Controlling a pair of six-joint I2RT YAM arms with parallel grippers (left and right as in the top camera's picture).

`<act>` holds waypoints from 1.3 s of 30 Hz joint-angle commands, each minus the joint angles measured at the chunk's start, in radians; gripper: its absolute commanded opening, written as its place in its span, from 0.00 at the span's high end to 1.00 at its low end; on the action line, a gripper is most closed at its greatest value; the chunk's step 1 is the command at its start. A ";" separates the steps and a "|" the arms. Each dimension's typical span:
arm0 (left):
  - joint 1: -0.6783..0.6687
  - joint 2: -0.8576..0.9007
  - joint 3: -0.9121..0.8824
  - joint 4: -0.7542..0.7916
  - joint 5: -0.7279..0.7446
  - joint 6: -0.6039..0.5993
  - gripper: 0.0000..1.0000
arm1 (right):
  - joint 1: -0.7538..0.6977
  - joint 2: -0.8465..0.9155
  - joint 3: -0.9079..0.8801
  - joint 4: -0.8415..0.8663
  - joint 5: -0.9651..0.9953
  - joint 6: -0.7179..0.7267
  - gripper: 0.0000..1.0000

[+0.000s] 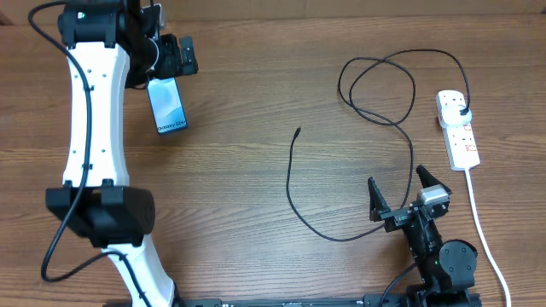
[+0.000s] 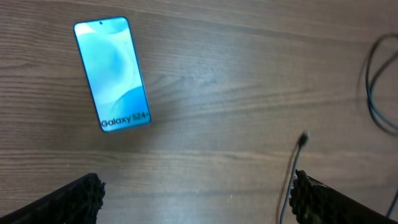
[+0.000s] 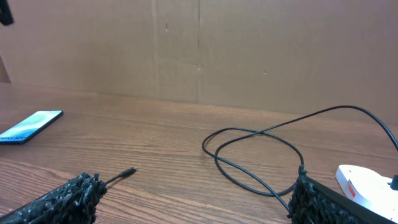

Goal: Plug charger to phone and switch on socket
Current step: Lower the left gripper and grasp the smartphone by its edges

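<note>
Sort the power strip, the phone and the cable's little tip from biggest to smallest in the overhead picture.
1. Power strip: longest, but only narrowly ahead.
2. Phone: shorter yet wider, so nearly a tie.
3. Cable tip: by far the smallest.

From the left wrist, the cable (image 2: 303,140) has its loop cut off at three o'clock. From the right wrist, the power strip (image 3: 370,186) runs off at four o'clock.

The phone (image 2: 112,73) shows "Galaxy S24+" along the bottom of its lit screen.
</note>
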 commanded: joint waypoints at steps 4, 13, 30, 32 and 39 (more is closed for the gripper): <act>0.023 0.146 0.066 0.002 -0.082 -0.126 0.00 | 0.005 -0.010 -0.010 0.003 0.010 0.003 0.00; 0.105 0.317 0.066 0.058 -0.074 -0.145 0.00 | 0.005 -0.010 -0.010 0.003 0.010 0.003 0.00; 0.090 0.441 0.052 0.108 -0.114 -0.037 0.00 | 0.005 -0.010 -0.010 0.003 0.010 0.003 0.00; 0.090 0.441 0.052 0.110 -0.114 -0.015 0.00 | 0.005 -0.010 -0.010 0.003 0.010 0.003 0.00; 0.089 0.441 0.050 0.113 -0.111 0.051 0.00 | 0.005 -0.010 -0.010 0.003 0.010 0.003 0.00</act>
